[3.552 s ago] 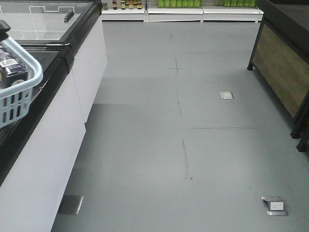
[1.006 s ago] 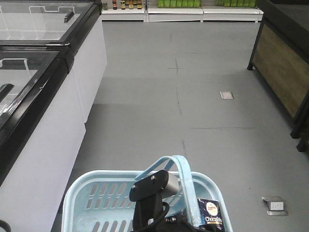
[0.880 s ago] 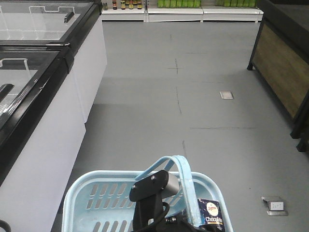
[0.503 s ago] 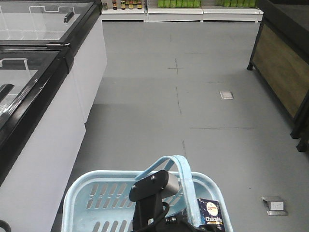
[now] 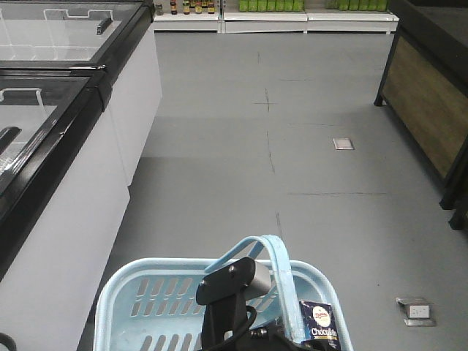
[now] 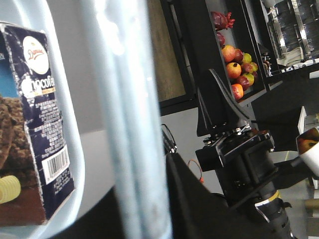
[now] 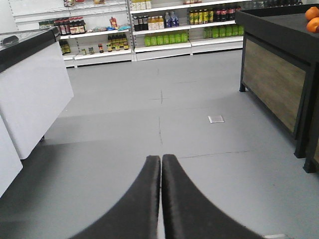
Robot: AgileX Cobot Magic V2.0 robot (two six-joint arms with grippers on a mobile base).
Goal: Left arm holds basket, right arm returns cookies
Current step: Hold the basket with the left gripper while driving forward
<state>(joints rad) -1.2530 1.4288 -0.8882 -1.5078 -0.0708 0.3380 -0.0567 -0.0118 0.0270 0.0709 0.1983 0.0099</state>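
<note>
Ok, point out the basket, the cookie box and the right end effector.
basket (image 5: 164,265): front view, far rim.
cookie box (image 5: 319,322): front view, white logo face.
right end effector (image 7: 161,159): right wrist view, between closed fingertips.

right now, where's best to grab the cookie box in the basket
Probably the top end of the cookies, coming straight down. The box stands upright against the right wall of the basket, beside the handle, so its faces are hemmed in and only the top is free.

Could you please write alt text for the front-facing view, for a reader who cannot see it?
A blue basket is at the bottom edge, the left arm at its handle and navy cookies inside. Beyond: grey floor, freezers left, shelves far back.
</note>
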